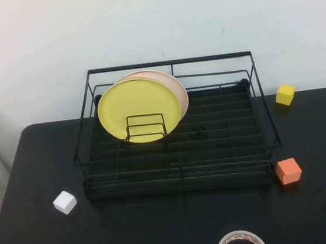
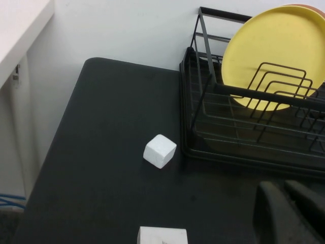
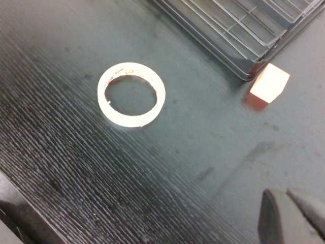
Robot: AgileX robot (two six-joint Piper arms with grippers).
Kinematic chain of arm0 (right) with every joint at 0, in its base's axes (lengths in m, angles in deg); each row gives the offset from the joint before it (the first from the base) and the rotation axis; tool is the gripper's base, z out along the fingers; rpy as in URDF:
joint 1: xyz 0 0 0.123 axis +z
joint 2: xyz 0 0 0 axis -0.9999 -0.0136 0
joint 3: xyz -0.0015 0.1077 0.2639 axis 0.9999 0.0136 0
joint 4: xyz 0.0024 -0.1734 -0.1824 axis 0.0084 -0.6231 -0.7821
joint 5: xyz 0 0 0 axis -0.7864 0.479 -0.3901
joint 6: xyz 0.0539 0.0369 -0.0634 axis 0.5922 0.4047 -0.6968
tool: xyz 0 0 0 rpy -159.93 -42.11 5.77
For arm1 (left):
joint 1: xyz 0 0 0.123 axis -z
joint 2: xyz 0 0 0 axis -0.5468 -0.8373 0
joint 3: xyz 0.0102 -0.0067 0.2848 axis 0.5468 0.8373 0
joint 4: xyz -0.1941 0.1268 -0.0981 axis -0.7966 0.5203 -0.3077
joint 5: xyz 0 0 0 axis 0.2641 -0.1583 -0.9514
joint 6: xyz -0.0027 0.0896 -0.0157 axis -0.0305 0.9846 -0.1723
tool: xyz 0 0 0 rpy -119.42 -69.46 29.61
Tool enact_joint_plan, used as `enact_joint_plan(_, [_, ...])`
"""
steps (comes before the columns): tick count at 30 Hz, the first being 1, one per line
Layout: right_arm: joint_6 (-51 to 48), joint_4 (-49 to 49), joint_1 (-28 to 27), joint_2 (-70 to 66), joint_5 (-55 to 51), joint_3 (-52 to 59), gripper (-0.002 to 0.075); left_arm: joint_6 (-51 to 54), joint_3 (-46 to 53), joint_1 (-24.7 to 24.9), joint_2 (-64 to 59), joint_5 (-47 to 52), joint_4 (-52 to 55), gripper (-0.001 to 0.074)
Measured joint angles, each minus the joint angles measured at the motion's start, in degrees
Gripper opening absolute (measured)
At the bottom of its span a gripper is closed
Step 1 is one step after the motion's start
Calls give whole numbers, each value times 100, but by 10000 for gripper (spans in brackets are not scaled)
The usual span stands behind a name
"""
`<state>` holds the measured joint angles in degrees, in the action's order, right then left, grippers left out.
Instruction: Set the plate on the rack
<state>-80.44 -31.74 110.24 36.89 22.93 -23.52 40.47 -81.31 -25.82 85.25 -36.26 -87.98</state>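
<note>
1. Task status: looks done. The plate (image 1: 139, 109) already stands on edge inside the rack (image 1: 178, 153), in the rack's left half, toward the desk's far edge. Nothing grips it.
2. Support: the plate's lower rim sits behind the small loop dividers (image 1: 146, 128). The pink-white plate (image 1: 178, 86) stands right behind it; touching or just apart, can't tell.
3. Orientation: the yellow face points at the desk's near edge, tilted back slightly. A round disc has no long axis; its plane runs roughly parallel to the far edge.
4. Left gripper (image 2: 292, 209): only dark fingertips show in the left wrist view, near the desk's near-left area, well clear of the rack. The tips sit together, holding nothing; the gripper is shut.
5. Right gripper (image 3: 290, 212): same story in the right wrist view, over the desk's near-right area by the tape roll (image 3: 131, 95) and orange cube (image 3: 269, 84). Nothing held, fingers shut.
6. Left to do, my read: at most confirm the plate is stable. Both arms appear parked out of the high view.
7. Clutter: white cube (image 1: 65, 202) near the left edge, yellow cube (image 1: 285, 94) by the far-right corner.
</note>
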Motion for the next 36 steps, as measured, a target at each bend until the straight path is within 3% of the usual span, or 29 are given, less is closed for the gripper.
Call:
enact_joint_plan(5, [0, 11, -15, 0, -2, 0, -2, 0, 0, 0, 0, 0, 0, -1])
enact_joint_plan(9, [0, 7, -415, 310, 32, 0, -2, 0, 0, 0, 0, 0, 0, -1])
enact_joint_plan(16, [0, -168, -2192, 1762, 1467, 0, -2, 0, 0, 0, 0, 23, 0, -1])
enact_joint_plan(19, [97, -204, -2608, 2272, 1825, 0, -2, 0, 0, 0, 0, 23, 0, -1])
enact_joint_plan(27, [259, -595, -2735, 2395, 1625, 478, -2, 0, 0, 0, 0, 23, 0, -1])
enact_joint_plan(36, [574, -818, -2735, 2395, 3179, 2198, -2, 0, 0, 0, 0, 23, 0, -1])
